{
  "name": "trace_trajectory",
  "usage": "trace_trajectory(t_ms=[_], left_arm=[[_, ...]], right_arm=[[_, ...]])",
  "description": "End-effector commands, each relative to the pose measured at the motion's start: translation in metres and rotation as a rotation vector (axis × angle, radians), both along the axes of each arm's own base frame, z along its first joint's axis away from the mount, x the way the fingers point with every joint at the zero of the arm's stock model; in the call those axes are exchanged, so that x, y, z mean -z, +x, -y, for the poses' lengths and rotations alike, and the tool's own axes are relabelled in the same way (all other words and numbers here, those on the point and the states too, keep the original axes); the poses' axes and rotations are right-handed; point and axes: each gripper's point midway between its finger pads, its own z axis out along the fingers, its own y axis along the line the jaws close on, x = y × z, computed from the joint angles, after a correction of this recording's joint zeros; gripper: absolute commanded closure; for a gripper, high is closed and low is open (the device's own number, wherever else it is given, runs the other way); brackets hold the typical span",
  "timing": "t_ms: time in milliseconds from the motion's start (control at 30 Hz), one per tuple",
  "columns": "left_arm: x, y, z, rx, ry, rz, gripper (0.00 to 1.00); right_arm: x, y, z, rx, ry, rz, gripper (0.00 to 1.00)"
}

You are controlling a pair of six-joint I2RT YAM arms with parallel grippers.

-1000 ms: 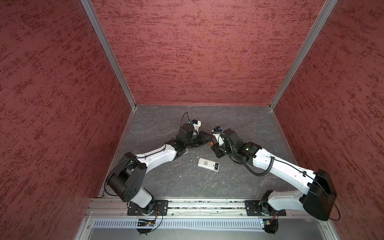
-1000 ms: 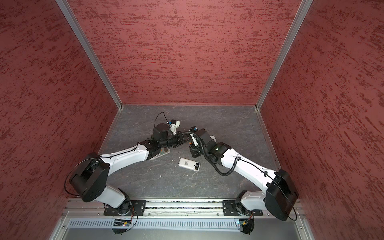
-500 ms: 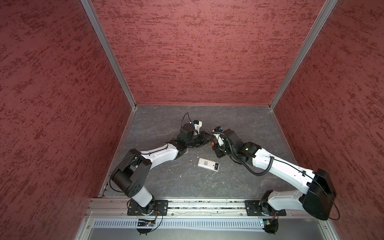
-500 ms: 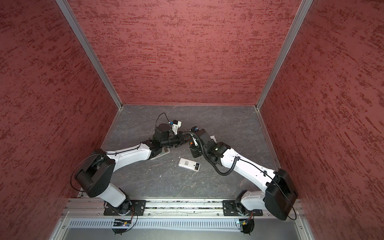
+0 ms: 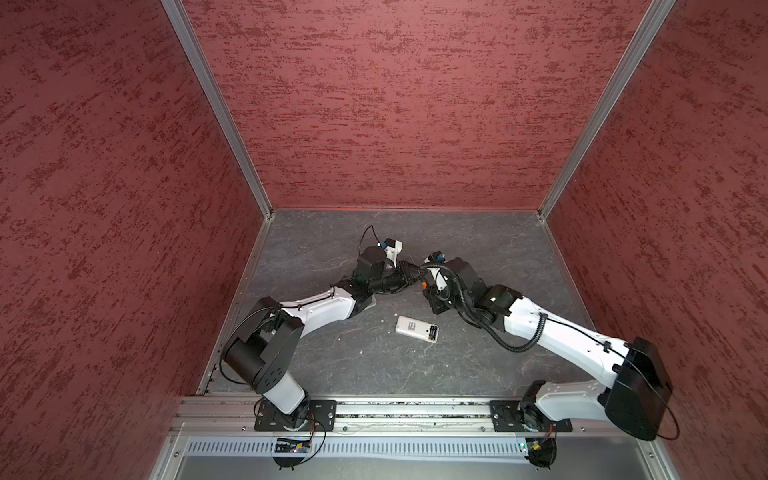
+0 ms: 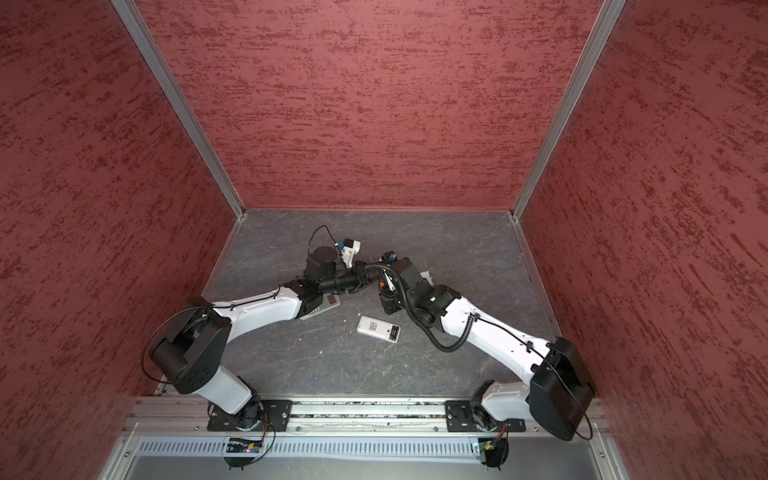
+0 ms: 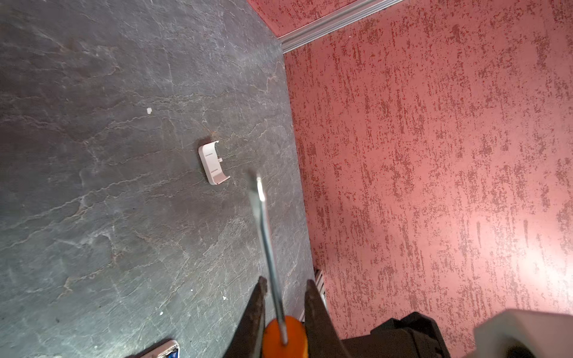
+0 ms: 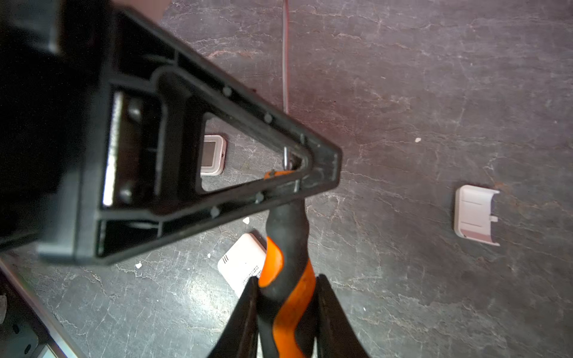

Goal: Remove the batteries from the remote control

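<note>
The white remote control [image 5: 411,326] [image 6: 372,325] lies face down mid-floor, its end compartment open. Dark batteries [image 5: 432,333] [image 6: 394,333] sit inside it. Just behind it my two grippers meet on an orange-and-black screwdriver [image 8: 288,235]. My right gripper [image 8: 286,282] [image 5: 427,286] is shut on the handle. My left gripper [image 7: 286,288] [image 5: 413,275] is shut on the orange front end, and the steel shaft [image 7: 266,235] sticks out past its fingers. In the right wrist view the handle hides part of the remote control [image 8: 242,269].
The loose white battery cover [image 8: 474,215] [image 7: 213,162] [image 6: 426,275] lies on the floor past the right arm. A second remote with a small screen [image 6: 328,305] [image 8: 212,155] lies partly under the left forearm. Red walls close in three sides; a metal rail [image 5: 395,409] runs along the front.
The left arm's elbow has swung a little toward the middle. Both grippers have stayed together on the screwdriver, and the remote control has not moved.
</note>
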Motion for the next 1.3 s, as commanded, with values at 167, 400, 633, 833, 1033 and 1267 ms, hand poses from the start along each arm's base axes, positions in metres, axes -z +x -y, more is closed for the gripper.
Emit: trace_trajectory(t_ms=[167,400,633,833,1033,1267], left_arm=[[-0.004,0.005,-0.003,-0.014,-0.030,0.011,1.00],[-0.024,0.020,-0.012,-0.061,-0.113,0.045,1.00],[-0.046,0.027,-0.018,-0.075,-0.228,0.051,1.00],[-0.056,0.024,-0.016,-0.075,-0.280,0.035,1.00],[-0.063,0.017,-0.007,-0.054,-0.291,0.036,1.00],[-0.062,0.006,0.003,-0.025,-0.289,0.027,1.00]], right_arm=[[-0.026,0.004,-0.003,0.033,0.117,0.076,0.45],[-0.048,0.001,0.011,0.132,0.270,0.115,0.37],[-0.079,0.001,0.021,0.255,0.676,0.179,0.37],[-0.083,0.012,0.015,0.273,0.813,0.212,0.38],[-0.091,0.023,0.004,0.255,0.828,0.233,0.42],[-0.095,0.032,-0.001,0.250,0.823,0.248,0.49]])
